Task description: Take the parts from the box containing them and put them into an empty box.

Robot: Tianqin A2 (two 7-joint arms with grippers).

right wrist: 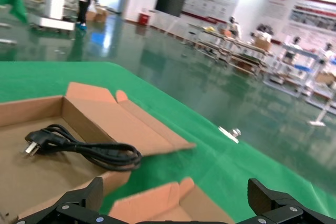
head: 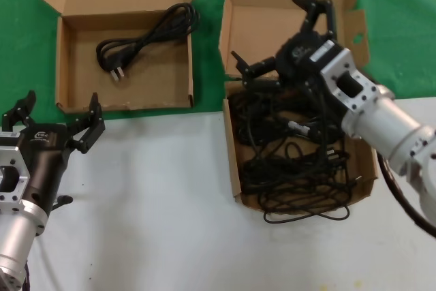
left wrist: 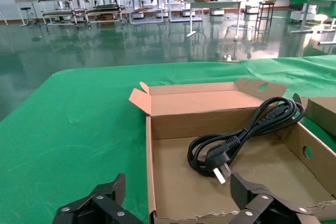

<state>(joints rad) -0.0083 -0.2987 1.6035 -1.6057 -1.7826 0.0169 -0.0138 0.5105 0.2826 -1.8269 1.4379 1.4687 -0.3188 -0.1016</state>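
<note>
A tangle of black power cables, the parts [head: 293, 161], fills the squarer cardboard box [head: 231, 161] on the right. One loop [head: 306, 217] spills over its front edge onto the table. My right gripper [head: 276, 35] hangs open over the back of this box, in front of its lid [head: 262, 15], with nothing between its fingers. The wider box [head: 68, 66] at the left holds a single coiled cable [head: 146, 35] with a pronged plug [left wrist: 220, 158]. My left gripper [head: 58, 115] is open near the front left, just short of that box's front wall [left wrist: 157, 213].
Both boxes sit where the green cloth [head: 211, 46] meets the white tabletop [head: 157, 195]. The left box's lid [left wrist: 194, 100] lies folded back. The right wrist view shows the left box's cable [right wrist: 84, 148] and a lid flap [right wrist: 157, 203] of the right box.
</note>
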